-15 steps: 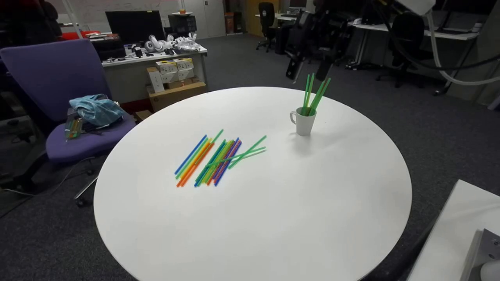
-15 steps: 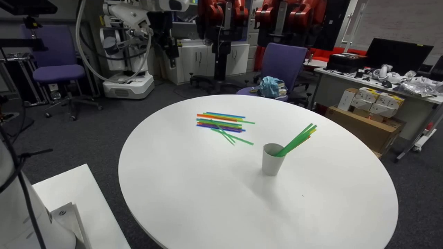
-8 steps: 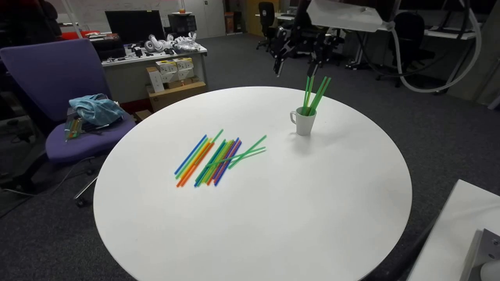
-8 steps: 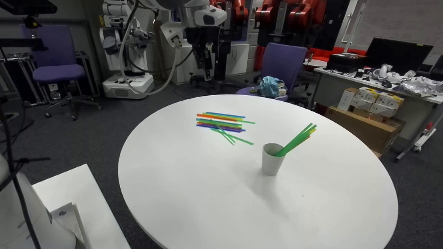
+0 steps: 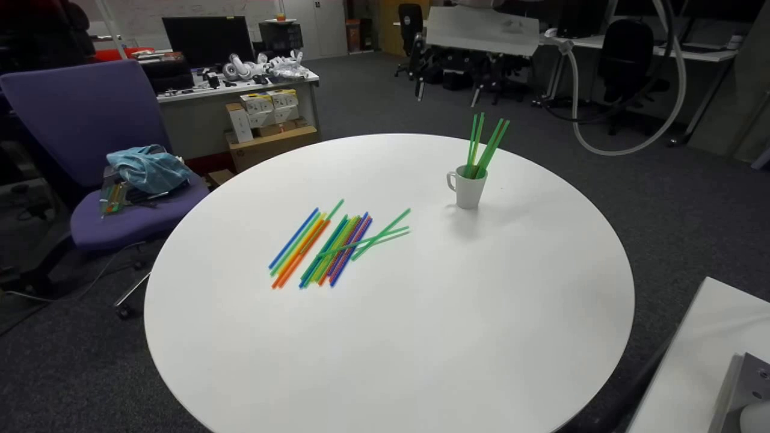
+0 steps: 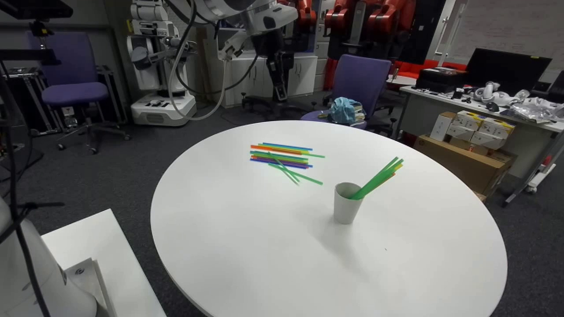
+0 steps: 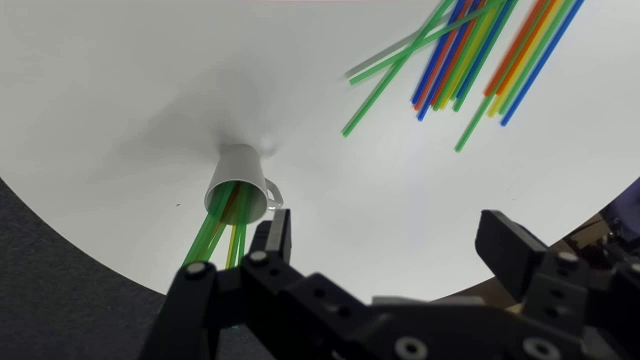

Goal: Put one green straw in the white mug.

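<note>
Your white mug (image 6: 345,208) stands upright on the round white table (image 6: 264,251), with a bundle of straws (image 6: 374,180) in it — mostly green, some yellow and orange — leaning over the rim, toward roughly two o'clock in an exterior view. You can't tell from here whether the one you want is already among them. The straws rise well above the small mug, so a knock on their upper ends could likely lever it over.

That is your nearest danger: in the wrist view the gripper (image 7: 383,234) is spread wide with nothing between its fingers, and the finger at the mug's five o'clock cuts in front of the straws' outer ends. The gap in depth doesn't show; dropping, or sweeping toward nine o'clock, could snag them.

If another straw is needed, look to the mug's two o'clock in that view, at the crossed green straws (image 7: 411,50). One rides over the other, so closing at the crossing would probably pinch both; its end sits apart from its shadow, likely raised, and a careless approach might flick it away. It also reaches across the pile of coloured straws (image 7: 457,65), packed close — a finger landing there could scatter them.
</note>
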### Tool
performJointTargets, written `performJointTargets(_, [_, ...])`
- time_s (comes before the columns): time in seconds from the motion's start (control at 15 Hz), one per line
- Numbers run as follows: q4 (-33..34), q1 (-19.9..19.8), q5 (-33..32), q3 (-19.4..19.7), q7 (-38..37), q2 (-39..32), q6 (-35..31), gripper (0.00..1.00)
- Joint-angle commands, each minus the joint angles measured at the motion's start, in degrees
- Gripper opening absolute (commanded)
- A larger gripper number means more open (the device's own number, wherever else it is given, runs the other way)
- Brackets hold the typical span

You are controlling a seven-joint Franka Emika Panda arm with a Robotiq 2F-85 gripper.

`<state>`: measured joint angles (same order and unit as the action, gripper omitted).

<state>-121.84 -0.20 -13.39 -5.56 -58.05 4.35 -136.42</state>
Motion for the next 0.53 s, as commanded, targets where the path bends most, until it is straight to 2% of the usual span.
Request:
performJointTargets(0.0, [0.2, 0.5, -0.1, 0.5, -0.3, -0.1, 0.1, 1.0])
performJointTargets(0.27, [0.3, 0.5, -0.1, 0.5, -0.5, -0.3, 0.1, 1.0])
performJointTargets(0.33, [0.3, 0.5, -0.6, 0.5, -2.6, -0.4, -0.2, 1.0])
performJointTargets(0.47, [2.5, 0.1, -3.4, 0.2, -11.6, -2.3, 4.1, 1.0])
